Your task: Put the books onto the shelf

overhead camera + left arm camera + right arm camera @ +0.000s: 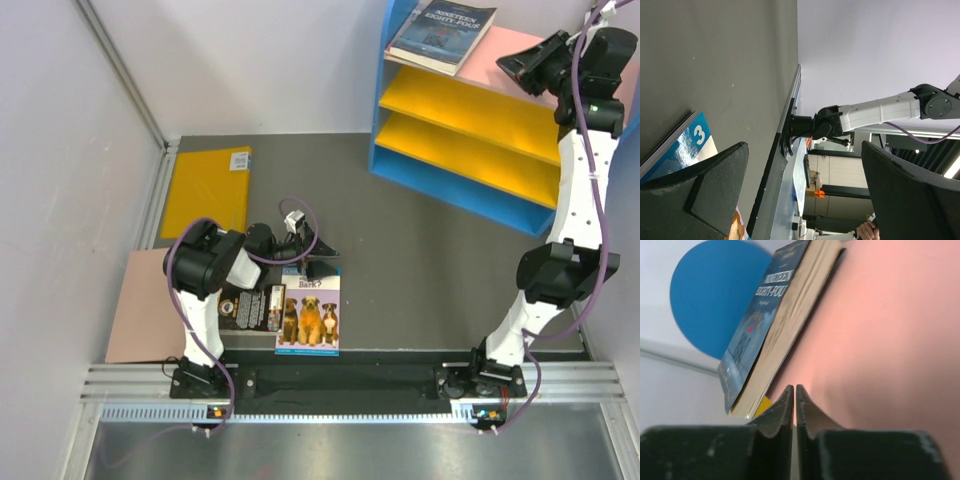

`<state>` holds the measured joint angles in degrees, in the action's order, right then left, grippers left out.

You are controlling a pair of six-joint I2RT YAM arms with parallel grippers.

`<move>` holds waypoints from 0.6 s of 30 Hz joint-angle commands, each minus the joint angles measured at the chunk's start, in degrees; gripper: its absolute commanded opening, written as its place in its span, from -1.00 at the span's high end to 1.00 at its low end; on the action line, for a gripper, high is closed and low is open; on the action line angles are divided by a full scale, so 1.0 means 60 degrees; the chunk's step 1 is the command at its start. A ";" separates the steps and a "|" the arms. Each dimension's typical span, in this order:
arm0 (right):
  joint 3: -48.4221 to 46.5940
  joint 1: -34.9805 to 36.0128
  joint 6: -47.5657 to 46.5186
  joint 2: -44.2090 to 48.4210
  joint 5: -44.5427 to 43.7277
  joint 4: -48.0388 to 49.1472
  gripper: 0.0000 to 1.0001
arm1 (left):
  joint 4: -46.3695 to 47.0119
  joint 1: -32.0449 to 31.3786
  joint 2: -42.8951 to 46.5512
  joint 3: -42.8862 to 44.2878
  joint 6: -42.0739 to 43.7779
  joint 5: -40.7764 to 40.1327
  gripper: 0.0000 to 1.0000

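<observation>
The right gripper (795,390), pinched together and empty, sits beside the navy book (442,35) atop the shelf (450,183); a careless swing could knock it off. The left gripper (312,250) gapes by the dog book (310,318), far from the shelf.

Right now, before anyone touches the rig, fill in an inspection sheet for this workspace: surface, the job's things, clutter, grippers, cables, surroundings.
Surface: dark grey table, matt.
Job's things: shelf at the far right; navy book lying flat on its pink top; dog book and black book flat on the table by the left arm. No other books seen.
Clutter: yellow sheet and brown board flat along the left side.
Grippers: left gripper open, empty, by the dog book's far edge; right gripper shut, empty, over the pink top.
Cables: purple cable looping along each arm.
Surroundings: white walls; metal rail at the near edge.
</observation>
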<state>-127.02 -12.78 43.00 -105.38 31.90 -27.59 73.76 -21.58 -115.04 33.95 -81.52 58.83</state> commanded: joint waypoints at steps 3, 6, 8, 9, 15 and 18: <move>0.0047 0.0049 -0.0487 -0.0116 -0.0482 -0.0088 1.00 | 0.3923 -0.0123 -0.0118 0.0068 0.0007 -0.0049 -0.97; 0.0164 0.0180 -0.0736 -0.0175 -0.0804 -0.0176 1.00 | 0.3908 -0.0153 -0.0132 0.0083 0.0007 -0.0063 -0.97; 0.0296 0.0225 -0.0795 -0.0190 -0.0907 -0.0118 1.00 | 0.3923 -0.0167 -0.0133 0.0098 -0.0008 -0.0049 -0.97; 0.0340 0.0254 -0.0781 -0.0190 -0.0966 -0.0074 1.00 | 0.3923 -0.0167 -0.0147 0.0098 -0.0008 -0.0063 -0.97; 0.0370 0.0371 -0.0562 -0.0424 -0.1054 0.0395 1.00 | 0.3879 -0.0211 -0.0118 0.0112 0.0007 -0.0078 -0.97; 0.0268 0.0459 -0.0444 -0.0629 -0.1054 0.0570 1.00 | 0.3850 -0.0211 -0.0118 0.0127 0.0021 -0.0078 -0.97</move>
<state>-125.58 -11.64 40.51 -106.04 27.42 -28.80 73.76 -22.57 -115.04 33.95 -81.60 58.76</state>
